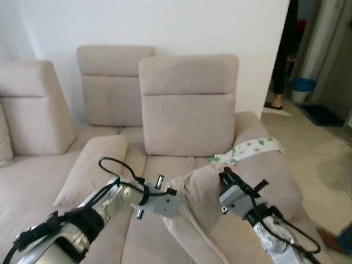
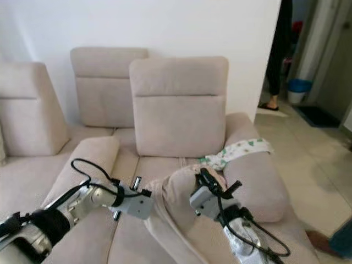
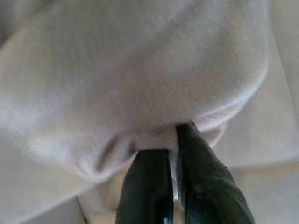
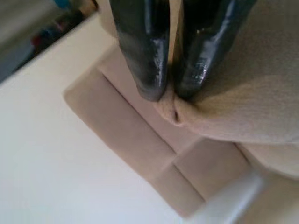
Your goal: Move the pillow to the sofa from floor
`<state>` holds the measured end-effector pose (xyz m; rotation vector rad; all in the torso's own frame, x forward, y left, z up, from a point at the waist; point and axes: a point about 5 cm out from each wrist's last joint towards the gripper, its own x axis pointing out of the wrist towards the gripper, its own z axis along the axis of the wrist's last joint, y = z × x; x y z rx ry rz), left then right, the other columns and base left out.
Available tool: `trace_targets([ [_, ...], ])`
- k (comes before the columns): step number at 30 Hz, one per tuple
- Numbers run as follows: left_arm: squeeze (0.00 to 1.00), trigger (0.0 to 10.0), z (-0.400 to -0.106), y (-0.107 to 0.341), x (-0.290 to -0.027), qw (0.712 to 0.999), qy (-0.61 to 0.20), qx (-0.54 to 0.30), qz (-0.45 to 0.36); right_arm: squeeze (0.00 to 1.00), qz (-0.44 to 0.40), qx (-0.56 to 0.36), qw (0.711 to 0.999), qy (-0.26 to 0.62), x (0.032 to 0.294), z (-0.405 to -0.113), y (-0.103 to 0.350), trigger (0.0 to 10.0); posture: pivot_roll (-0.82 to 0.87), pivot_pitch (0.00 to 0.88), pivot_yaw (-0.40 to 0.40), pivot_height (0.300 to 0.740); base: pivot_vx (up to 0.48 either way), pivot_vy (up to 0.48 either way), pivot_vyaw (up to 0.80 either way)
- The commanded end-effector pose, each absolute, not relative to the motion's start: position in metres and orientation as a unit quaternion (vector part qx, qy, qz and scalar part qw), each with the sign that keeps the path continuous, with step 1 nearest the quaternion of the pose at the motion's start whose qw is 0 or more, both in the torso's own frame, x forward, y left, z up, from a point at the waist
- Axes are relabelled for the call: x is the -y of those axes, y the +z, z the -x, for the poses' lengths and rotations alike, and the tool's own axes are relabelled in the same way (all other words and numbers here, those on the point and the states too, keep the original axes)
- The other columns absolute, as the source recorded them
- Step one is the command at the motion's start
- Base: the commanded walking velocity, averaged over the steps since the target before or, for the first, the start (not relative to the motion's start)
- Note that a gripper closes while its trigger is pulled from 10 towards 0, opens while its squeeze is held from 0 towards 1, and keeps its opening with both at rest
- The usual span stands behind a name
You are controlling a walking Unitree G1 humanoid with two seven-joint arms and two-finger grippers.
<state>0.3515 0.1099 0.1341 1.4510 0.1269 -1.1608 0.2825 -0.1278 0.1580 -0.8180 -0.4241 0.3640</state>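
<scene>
— Where is the pillow (image 1: 201,190) right now?

— Low in the middle of the frame, held up between the two arms just over the seat of the sofa (image 1: 38,187). It is beige like the sofa, and it hangs crumpled, its lower edge trailing toward the bottom of the frame.

— Who has hold of it?

— Both. The left gripper (image 1: 175,199) comes in from the lower left and meets the pillow's left side. In the left wrist view its two black fingers (image 3: 201,172) are drawn close together with a fold of the fabric pinched at their tips. The right gripper (image 1: 224,177) comes up from the lower right and holds the pillow's right edge; in the right wrist view its fingers (image 4: 140,51) are pressed nearly together on a small bunched corner of the cloth.

— What else is on the sofa?

— A second pillow (image 1: 91,168) lies left of centre on the seat, leaning toward the backrest. A white cloth with green print (image 1: 247,149) is draped over the armrest, right of centre. Three upright back cushions (image 1: 190,104) fill the upper half of the frame against the white wall (image 1: 165,25).

— Anyone else around?

— A person (image 1: 283,55) in dark clothes stands at the upper right, by a doorway, with a blue bin (image 1: 302,88) just beside them on the tiled floor (image 1: 324,148).
</scene>
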Motion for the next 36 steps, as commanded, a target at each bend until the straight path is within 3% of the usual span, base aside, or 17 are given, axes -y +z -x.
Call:
trace_targets([
  [1, 0.00, 10.0, -0.351, 0.151, -0.086, 0.597, -0.509, 0.005, -0.620, 0.00, 0.396, 0.225, 0.871, 0.186, 0.123, -0.280, 0.164, 10.0, -0.08, 0.000, 0.060, 0.740, 0.304, 0.000, 0.00],
  [19, 0.00, 10.0, -0.355, 0.154, -0.084, 0.600, -0.498, 0.012, -0.626, 0.00, 0.393, 0.223, 0.876, 0.167, 0.127, -0.283, 0.167, 10.0, -0.09, 0.000, 0.062, 0.740, 0.292, 0.000, 0.00],
  [23, 0.00, 10.0, -0.363, 0.165, -0.081, 0.616, -0.465, 0.035, -0.635, 0.00, 0.377, 0.215, 0.893, 0.120, 0.140, -0.291, 0.176, 10.0, -0.09, 0.000, 0.065, 0.740, 0.000, 0.000, 0.00],
  [31, 0.00, 10.0, -0.368, 0.173, -0.080, 0.628, -0.442, 0.048, -0.639, 0.00, 0.376, 0.211, 0.897, 0.093, 0.148, -0.295, 0.180, 10.0, -0.09, 0.000, 0.068, 0.740, 0.000, 0.000, 0.00],
  [36, 0.00, 10.0, -0.378, 0.180, -0.080, 0.652, -0.400, 0.049, -0.643, 0.00, 0.349, 0.171, 0.920, 0.041, 0.165, -0.304, 0.182, 10.0, -0.10, 0.000, 0.073, 0.740, 0.000, 0.000, 0.00],
])
